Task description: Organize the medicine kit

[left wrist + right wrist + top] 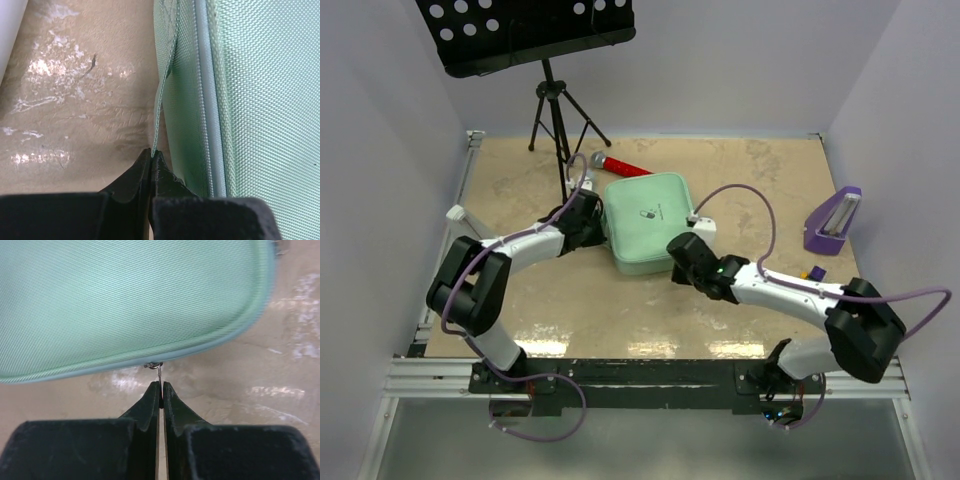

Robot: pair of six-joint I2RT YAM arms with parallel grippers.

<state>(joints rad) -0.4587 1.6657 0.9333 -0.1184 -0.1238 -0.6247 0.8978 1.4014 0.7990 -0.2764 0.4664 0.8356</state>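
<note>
Mint-green woven medicine kit (pixel 645 220) set between both jaw pairs; fabric side tab (pixel 161 100) pinched by left gripper (pixel 151 152), likely as brace; zipper pull (pixel 159 372) clamped by right gripper (pixel 161 386), likely for unzipping.

Medicine kit (pixel 640 236) mint-green, fine woven ptn, dark logo; table (pixel 770 180) beige, marbled; stand (pixel 832 222) black.

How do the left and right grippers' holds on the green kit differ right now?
The left gripper pinches a flat green fabric strap on the kit's left side; the right gripper pinches a thin metal zipper pull on its near edge. The left gripper comes in from the kit's left, the right gripper at its near right corner. Both are shut at their very tips.
</note>
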